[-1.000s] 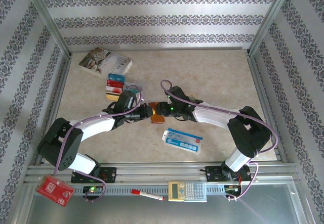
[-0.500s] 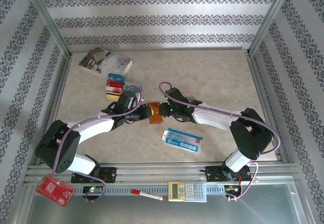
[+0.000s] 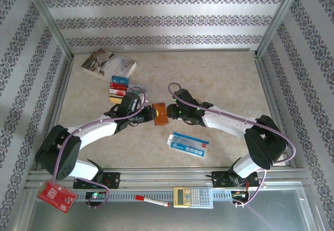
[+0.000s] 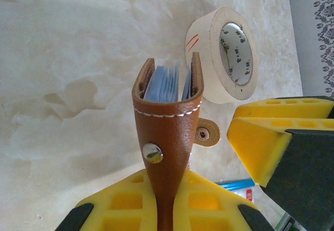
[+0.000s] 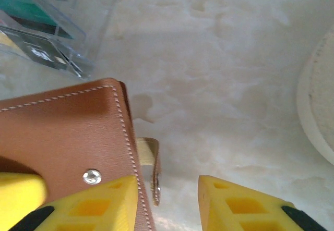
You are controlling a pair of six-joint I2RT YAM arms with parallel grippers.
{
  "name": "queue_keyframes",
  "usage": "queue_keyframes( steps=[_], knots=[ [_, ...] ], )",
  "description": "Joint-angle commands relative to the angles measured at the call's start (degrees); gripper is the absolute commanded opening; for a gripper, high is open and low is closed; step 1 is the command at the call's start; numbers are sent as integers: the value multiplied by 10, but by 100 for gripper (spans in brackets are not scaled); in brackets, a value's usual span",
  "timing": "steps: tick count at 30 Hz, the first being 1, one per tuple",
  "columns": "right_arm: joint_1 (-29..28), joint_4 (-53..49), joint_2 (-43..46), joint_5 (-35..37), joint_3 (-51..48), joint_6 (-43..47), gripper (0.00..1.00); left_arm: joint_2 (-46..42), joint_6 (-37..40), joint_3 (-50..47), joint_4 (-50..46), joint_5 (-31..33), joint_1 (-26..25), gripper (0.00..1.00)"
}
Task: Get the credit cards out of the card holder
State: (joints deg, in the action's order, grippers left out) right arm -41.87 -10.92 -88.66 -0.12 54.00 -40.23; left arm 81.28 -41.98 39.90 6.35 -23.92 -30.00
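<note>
The brown leather card holder [image 3: 160, 114] hangs above the table centre, and my left gripper [image 3: 150, 114] is shut on its spine end. In the left wrist view the card holder [image 4: 167, 126] points away from me. Its far end gapes a little over blue-grey sleeves [image 4: 164, 82], and its snap strap [image 4: 207, 135] hangs loose to the right. My right gripper [image 3: 174, 112] stands open just right of the holder. In the right wrist view the strap [image 5: 152, 164] dangles between the fingers of my right gripper [image 5: 167, 192], untouched. Credit cards [image 3: 119, 87] sit in a clear plastic stand on the table left of the arms.
A roll of white tape [image 4: 228, 53] lies just beyond the holder. A paperback book [image 3: 108, 63] sits at the back left. A blue-and-white packet [image 3: 188, 144] lies near the front. On the front rail are a red packet [image 3: 57, 196], a pen [image 3: 152, 201] and a calculator [image 3: 193, 196].
My right gripper has drawn back a little to the right, so more of the holder shows between the two grippers. The left gripper keeps its hold in the same place.
</note>
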Motion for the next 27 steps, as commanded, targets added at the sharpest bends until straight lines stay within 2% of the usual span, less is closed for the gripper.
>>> queue_keyframes(
  steps=[1,6,17,27],
  knots=[
    [2,7,-16,-37,11,7,35,-4,14,19,2,-12,0,0],
    [2,6,-35,-50,18,0,34,0,14,18,5,-19,0,0],
    [3,-11,-56,-23,34,6,22,7,14,15,8,-24,0,0],
    [2,-27,-69,-11,38,9,21,10,13,16,15,-24,0,0]
  ],
)
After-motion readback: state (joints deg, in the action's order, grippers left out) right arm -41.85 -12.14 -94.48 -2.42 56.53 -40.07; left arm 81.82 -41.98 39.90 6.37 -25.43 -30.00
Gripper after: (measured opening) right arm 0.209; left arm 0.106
